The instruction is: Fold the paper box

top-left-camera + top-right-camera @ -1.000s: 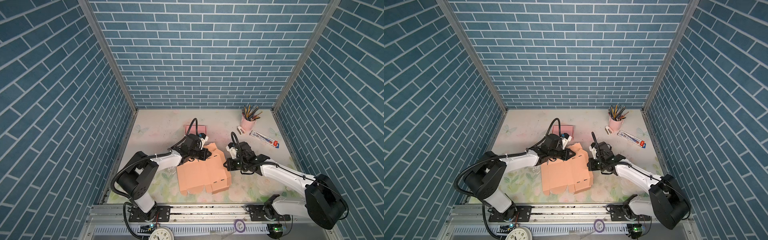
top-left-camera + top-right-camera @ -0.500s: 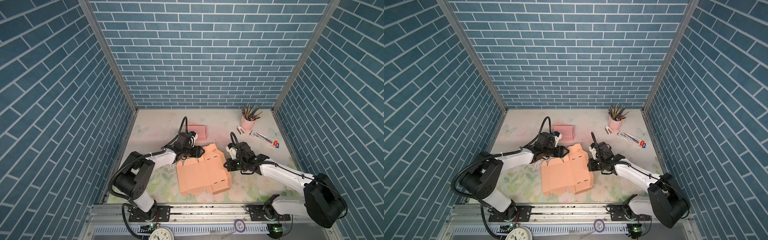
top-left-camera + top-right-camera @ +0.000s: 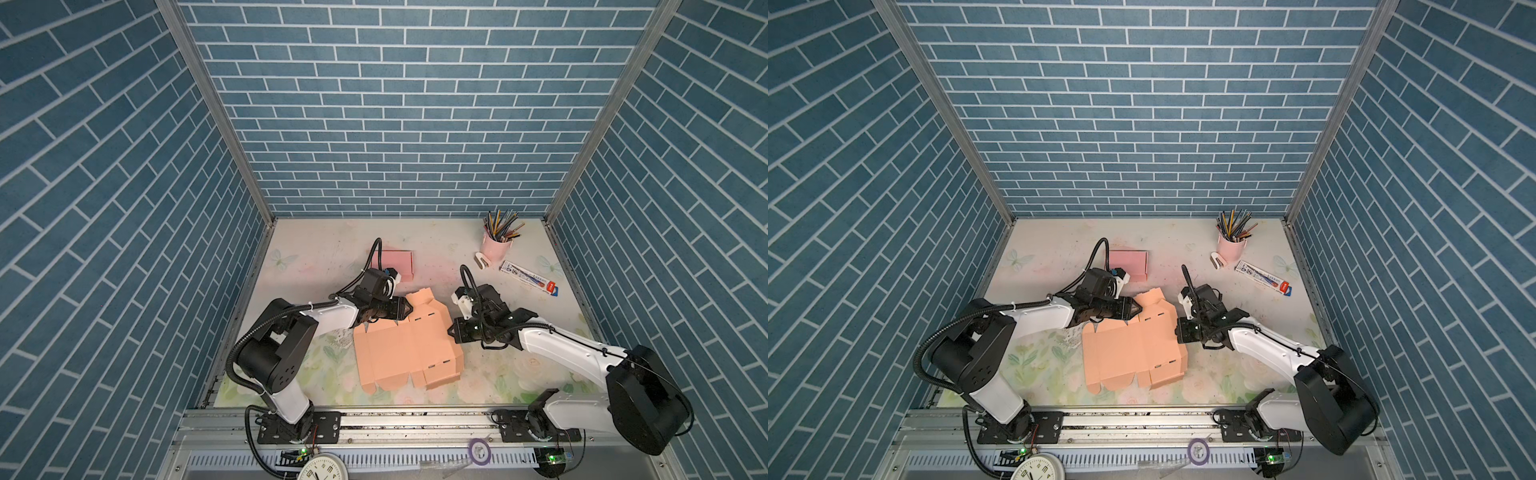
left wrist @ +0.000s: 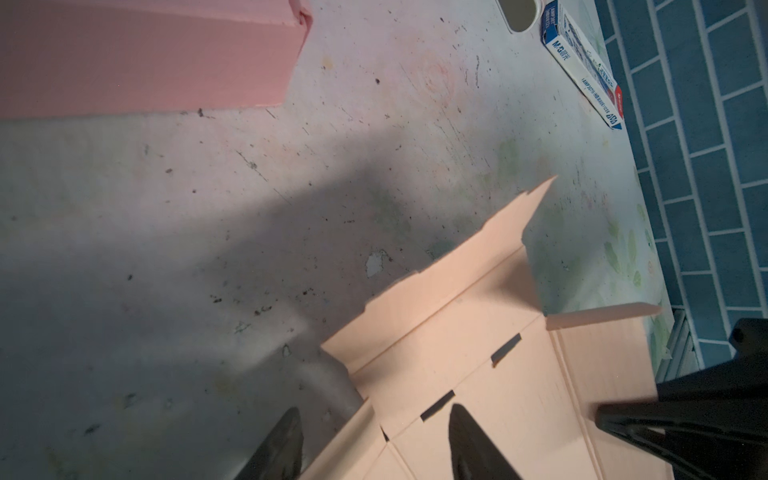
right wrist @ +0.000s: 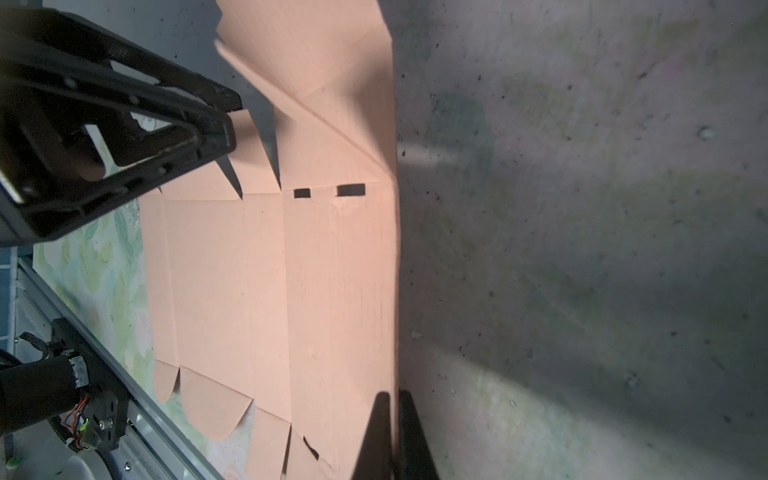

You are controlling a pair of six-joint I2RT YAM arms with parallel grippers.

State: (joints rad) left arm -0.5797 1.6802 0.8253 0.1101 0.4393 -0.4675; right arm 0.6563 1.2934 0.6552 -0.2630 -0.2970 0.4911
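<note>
Flat peach paper box (image 3: 405,347), a creased die-cut sheet with slots and rounded tabs, lies mid-table. The right gripper (image 5: 392,432) is clenched on its thin edge. The left gripper (image 4: 374,436) is released, its jaws straddling a corner flap. The table (image 3: 415,249) is scuffed and floral.

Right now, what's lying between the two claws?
The peach paper box lies between the left claw and the right claw; both top views show it.

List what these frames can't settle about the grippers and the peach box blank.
- Right gripper, right wrist view: fingers shut at the peach cardboard box blank edge; whether card sits between is hidden by them.
- Left gripper, left wrist view: open fingers cut off by the frame edge.
- Pink folded paper box, left wrist view: cut off by the frame edge.
</note>
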